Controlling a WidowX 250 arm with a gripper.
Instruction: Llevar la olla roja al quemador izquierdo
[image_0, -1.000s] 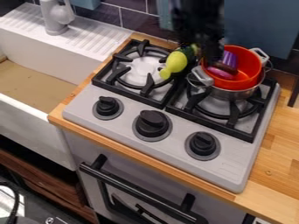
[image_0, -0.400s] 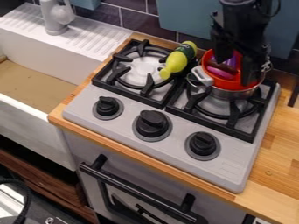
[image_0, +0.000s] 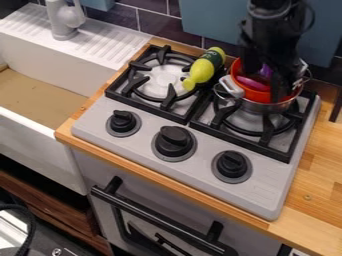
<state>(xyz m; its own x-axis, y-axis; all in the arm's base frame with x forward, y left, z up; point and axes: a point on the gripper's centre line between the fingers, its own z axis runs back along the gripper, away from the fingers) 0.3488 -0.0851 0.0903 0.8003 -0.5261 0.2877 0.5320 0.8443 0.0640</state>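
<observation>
Toy-kitchen stove (image_0: 260, 194) | red pot (image_0: 256, 95) in metal pan (image_0: 267, 107), right burner (image_0: 248, 132) | gripper (image_0: 266, 82) at pot, fingers apart | to do: grasp, transfer to left burner (image_0: 161, 84)

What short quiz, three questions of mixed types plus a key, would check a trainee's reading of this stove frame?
1. The gripper hangs over: A) the sink; B) the red pot; C) the left burner.

2. True or false: the red pot is already on the left burner.

3. How many black knobs are on the front of the stove?

Key: 1. B. 2. False; it is nested in the metal pot over the right burner. 3. Three.
</observation>
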